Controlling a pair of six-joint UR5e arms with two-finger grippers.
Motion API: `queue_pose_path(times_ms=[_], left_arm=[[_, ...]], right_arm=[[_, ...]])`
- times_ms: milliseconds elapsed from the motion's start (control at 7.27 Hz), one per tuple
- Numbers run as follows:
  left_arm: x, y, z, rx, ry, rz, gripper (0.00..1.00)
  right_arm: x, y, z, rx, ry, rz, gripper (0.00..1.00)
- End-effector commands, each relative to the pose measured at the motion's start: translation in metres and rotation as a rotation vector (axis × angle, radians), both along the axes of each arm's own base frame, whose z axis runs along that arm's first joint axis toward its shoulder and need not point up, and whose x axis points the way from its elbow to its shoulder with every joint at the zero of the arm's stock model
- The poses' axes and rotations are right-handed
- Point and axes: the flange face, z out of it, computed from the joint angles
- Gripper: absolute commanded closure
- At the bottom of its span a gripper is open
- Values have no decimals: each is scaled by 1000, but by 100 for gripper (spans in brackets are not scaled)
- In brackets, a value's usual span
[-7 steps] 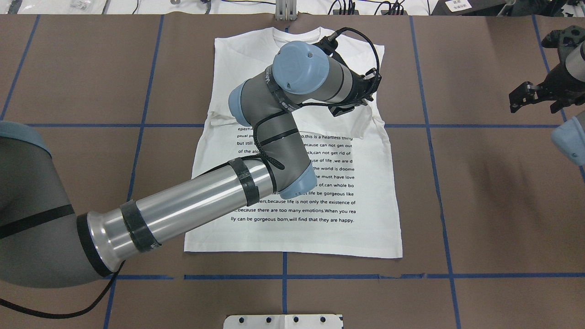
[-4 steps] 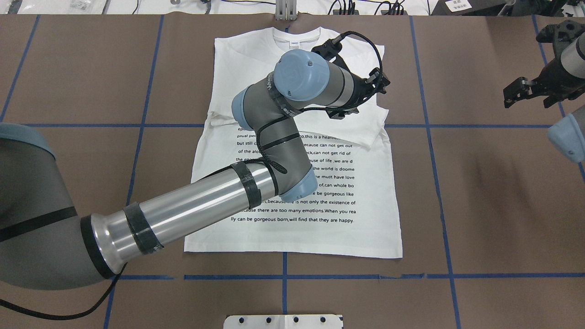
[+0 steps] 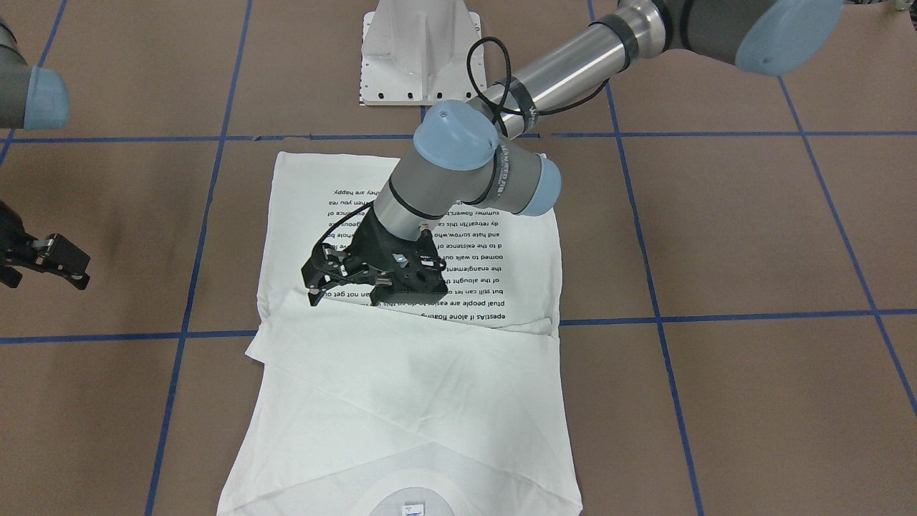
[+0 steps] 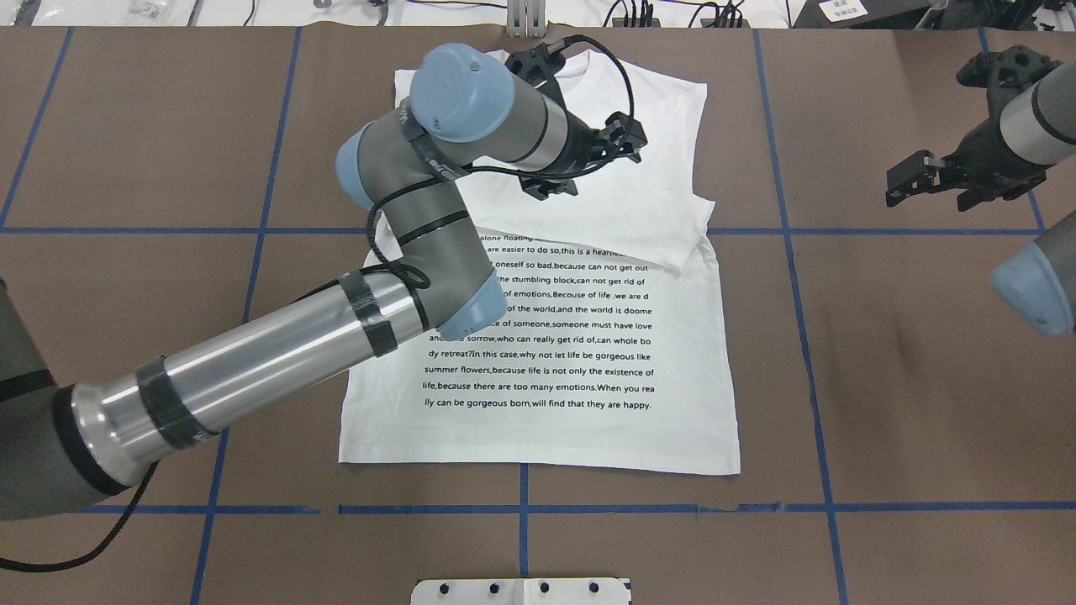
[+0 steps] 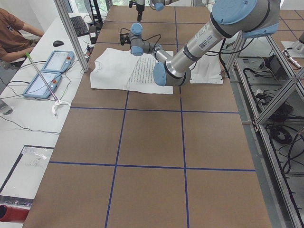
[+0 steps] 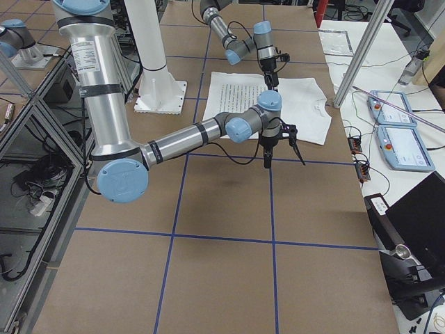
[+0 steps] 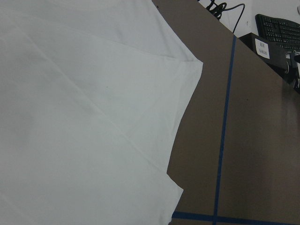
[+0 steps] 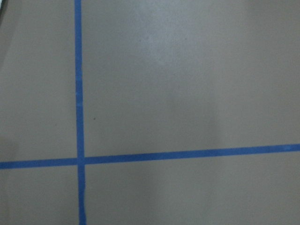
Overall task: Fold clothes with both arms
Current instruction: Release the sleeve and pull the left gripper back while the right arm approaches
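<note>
The white shirt (image 4: 672, 420) lies flat on the brown table with its black text up. A plain white sleeve (image 4: 647, 223) is folded across the chest. The collar and tag (image 3: 411, 507) point away from the robot. My left gripper (image 4: 598, 164) hovers open well above the upper chest (image 3: 344, 294), holding nothing. Its wrist view shows white cloth (image 7: 84, 117) and the folded sleeve's corner, with taped table and a keyboard beyond. My right gripper (image 4: 929, 189) hangs open over bare table to the right of the shirt (image 3: 39, 269). Its fingers are spread in the exterior right view (image 6: 281, 158).
Blue tape lines (image 4: 790, 231) grid the brown table. The white pedestal base (image 3: 423, 64) stands at the robot's edge. An aluminium post (image 4: 521, 17) rises past the collar. A side desk with tablets (image 5: 47, 71) and a seated person (image 5: 14, 28) lies beyond the far edge.
My left arm swung left, carrying its gripper off the shirt's right shoulder toward the middle of the chest. More text shows. My right gripper drifted left toward the shirt.
</note>
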Motion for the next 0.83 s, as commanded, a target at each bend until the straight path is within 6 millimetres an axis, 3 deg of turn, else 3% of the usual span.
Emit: queue_pose_path(times_ms=[0,138,275,550,688], left_arm=[[-69,32,29,76,-115,25,0],[-99,52,51,130,-157,39,0],[-130,76,82,193,-185,60,0],[-146,89,115,215,-231,77,0],[-154,95,125,218,-238,80,0]], right_arm=[[-33,66,-26,-56,-44,2,0],[-58,92,-34,-123,-57,24,0],[-96,125,-47,-147,-49,43,0],[-182,212,-65,-145,-9,74,0],[-210,246,-70,-99,4,54,2]])
